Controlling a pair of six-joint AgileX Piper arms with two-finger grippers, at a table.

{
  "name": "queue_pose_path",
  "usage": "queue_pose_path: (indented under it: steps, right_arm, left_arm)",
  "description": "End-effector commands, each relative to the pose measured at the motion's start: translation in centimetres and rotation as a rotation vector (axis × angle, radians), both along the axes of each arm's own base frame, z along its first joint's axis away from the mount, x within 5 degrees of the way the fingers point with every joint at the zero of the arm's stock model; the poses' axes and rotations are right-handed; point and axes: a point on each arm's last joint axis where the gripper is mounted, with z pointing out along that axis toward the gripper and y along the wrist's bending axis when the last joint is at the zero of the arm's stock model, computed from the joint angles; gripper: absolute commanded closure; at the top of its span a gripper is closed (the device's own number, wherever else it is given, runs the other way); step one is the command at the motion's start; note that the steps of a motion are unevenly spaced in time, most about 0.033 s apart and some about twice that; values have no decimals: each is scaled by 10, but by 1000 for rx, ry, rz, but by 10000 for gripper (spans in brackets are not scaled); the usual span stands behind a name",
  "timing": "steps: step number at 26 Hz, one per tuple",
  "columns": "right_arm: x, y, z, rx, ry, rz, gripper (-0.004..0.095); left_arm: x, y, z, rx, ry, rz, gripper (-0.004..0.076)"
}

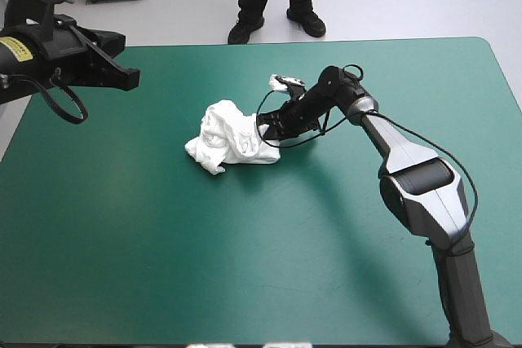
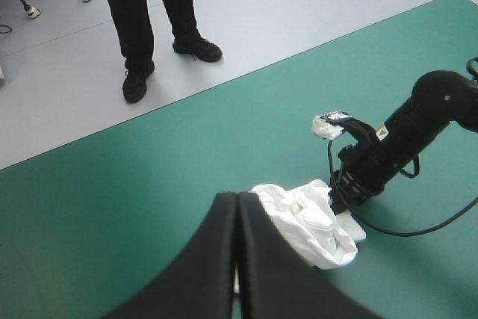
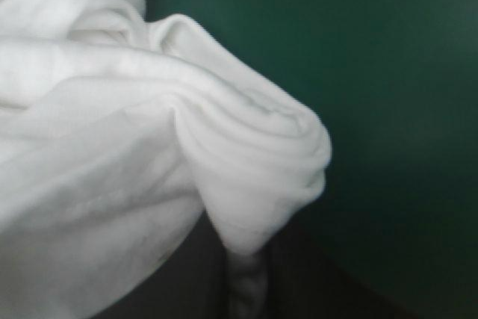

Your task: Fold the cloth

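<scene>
T-shirt (image 1: 228, 138) lay just left of right gripper (image 1: 266, 131), seemingly clamped on a fold; left gripper (image 2: 237, 198), fingers together, was well apart.

Crumpled white short-sleeved T-shirt (image 3: 134, 132) buries fingertips of right gripper (image 1: 272, 131); left gripper (image 2: 237, 201) blocks its near edge in left wrist view.
</scene>
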Motion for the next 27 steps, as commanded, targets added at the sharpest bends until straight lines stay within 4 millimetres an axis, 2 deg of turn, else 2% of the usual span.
queue_pose_path:
  steps: [1,4,6,10,15,21,27]
  right_arm:
    - [0,-11,35,-76,-119,-28,911]
    - [-1,-27,28,-263,-105,-20,911]
    - [-2,-38,30,-363,-103,-23,911]
    - [-3,-57,47,-392,-117,-54,911]
    - [-3,-93,70,-411,-131,-121,911]
    - [-20,-156,86,-488,-99,-230,911]
    - [-56,-226,89,-574,-22,-354,911]
  left_arm:
    - [-13,0,10,-38,-39,-19,734]
    - [-16,0,12,-50,-43,-30,734]
    - [-18,-1,13,-59,-46,-38,734]
    - [-23,0,14,-61,-56,-38,734]
    - [-26,1,15,-62,-61,-38,734]
    - [-30,1,15,-75,-61,-50,734]
    - [-32,-1,15,-86,-64,-75,734]
